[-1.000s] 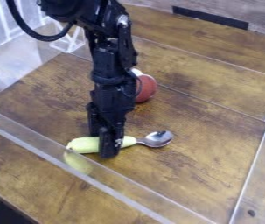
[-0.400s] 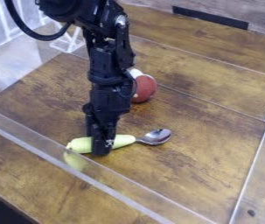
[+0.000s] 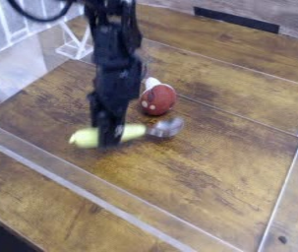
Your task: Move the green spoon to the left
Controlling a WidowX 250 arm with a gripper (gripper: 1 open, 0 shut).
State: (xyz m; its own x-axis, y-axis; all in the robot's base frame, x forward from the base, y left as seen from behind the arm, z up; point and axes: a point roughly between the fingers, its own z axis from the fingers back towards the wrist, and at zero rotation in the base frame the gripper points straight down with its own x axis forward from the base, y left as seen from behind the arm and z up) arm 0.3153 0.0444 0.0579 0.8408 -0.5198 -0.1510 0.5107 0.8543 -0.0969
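Note:
The green spoon [image 3: 134, 131] has a thick yellow-green handle and a silver bowl that points right. It is blurred by motion and hangs just above the wooden table [image 3: 230, 157], left of centre. My gripper [image 3: 108, 138] points straight down from the black arm and is shut on the middle of the handle. The handle's ends stick out on both sides of the fingers.
A red-brown rounded object with a white tip [image 3: 156, 98] lies just behind and right of the spoon. A low clear plastic wall [image 3: 138, 212] runs along the front and sides of the table. A white wire rack [image 3: 70, 44] stands at the back left.
The jaws closed on the spoon's handle. The gripper then rose slightly and carried the spoon left and away from the front wall, toward the red-brown object.

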